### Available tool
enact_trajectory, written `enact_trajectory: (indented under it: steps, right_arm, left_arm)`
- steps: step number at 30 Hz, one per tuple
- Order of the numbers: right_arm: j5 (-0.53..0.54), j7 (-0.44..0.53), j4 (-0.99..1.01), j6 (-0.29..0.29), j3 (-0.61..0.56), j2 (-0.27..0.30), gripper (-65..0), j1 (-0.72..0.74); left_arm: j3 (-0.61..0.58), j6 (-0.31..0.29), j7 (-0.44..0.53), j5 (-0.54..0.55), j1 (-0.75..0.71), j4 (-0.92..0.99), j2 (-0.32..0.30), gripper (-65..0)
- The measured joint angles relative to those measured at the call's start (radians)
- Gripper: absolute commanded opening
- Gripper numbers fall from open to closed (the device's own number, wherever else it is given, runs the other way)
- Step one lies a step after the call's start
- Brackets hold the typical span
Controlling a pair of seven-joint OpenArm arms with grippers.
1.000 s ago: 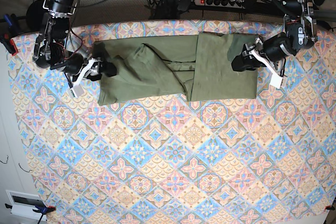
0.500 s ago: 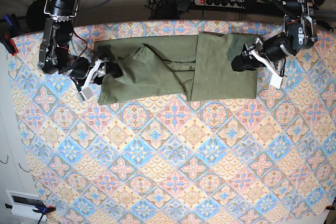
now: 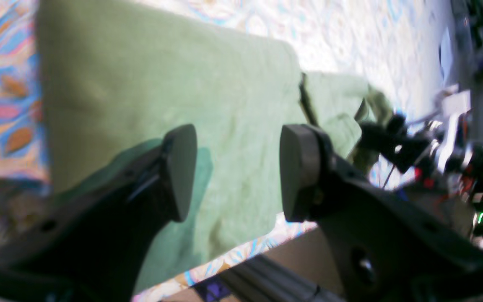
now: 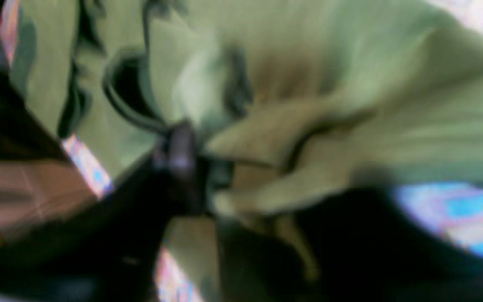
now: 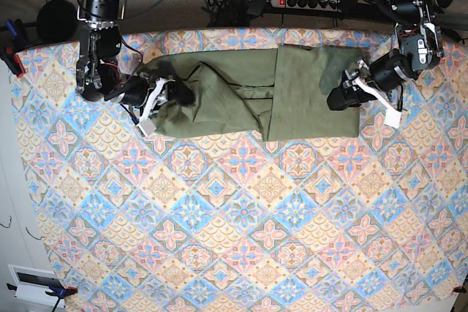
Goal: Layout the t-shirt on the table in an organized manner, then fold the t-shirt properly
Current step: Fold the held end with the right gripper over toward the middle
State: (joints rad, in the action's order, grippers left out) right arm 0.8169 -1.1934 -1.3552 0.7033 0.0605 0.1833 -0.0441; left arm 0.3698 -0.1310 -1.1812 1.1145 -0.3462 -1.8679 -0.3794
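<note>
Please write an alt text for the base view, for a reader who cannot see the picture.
Seen from above, an olive-green t-shirt, partly folded, lies across the far part of a table covered in a tile-patterned cloth. The right gripper pushes into the bunched end of the shirt, and the left gripper hangs open above the flat end.

The left gripper [image 3: 231,172] hangs high with its two pads plainly apart and nothing between them, while the right gripper [image 4: 195,167], badly blurred in its wrist view, seems to pinch a bunched fold of the t-shirt [image 5: 241,93].
</note>
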Motion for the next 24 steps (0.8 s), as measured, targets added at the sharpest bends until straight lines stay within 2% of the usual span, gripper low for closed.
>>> enact_trajectory:
  steps: [3, 4, 8, 12, 18, 24]
  right_arm:
    - [0.004, -0.035, 0.036, 0.003, 0.058, -0.006, -63.0, 0.027]
    - [0.006, -0.048, 0.043, 0.006, 0.078, -0.011, -64.4, 0.034]
    - [-0.001, -0.05, 0.049, 0.007, 0.174, -0.008, -63.9, 0.038]
    - [-0.038, -0.069, 0.055, 0.0, 0.256, 0.062, -63.9, 0.065]
    - [-0.059, -0.069, 0.058, -0.011, 0.292, 0.166, -63.7, 0.121]
    - [-0.058, -0.077, 0.042, -0.008, 0.282, 0.222, -63.6, 0.138]
  left_arm:
    - [0.026, 0.0, 0.002, 0.002, 0.003, 0.0, 0.0, -33.2]
    - [0.027, 0.0, 0.003, 0.003, 0.005, 0.0, 0.0, -33.2]
    - [0.027, 0.0, 0.002, 0.032, 0.005, 0.0, 0.0, -33.2]
    - [0.039, 0.0, 0.002, 0.033, 0.005, 0.0, 0.0, -33.2]
    - [0.051, 0.0, 0.003, 0.031, 0.003, 0.0, -0.001, -33.2]
    - [0.051, 0.0, 0.003, 0.026, 0.003, 0.0, -0.001, -33.2]
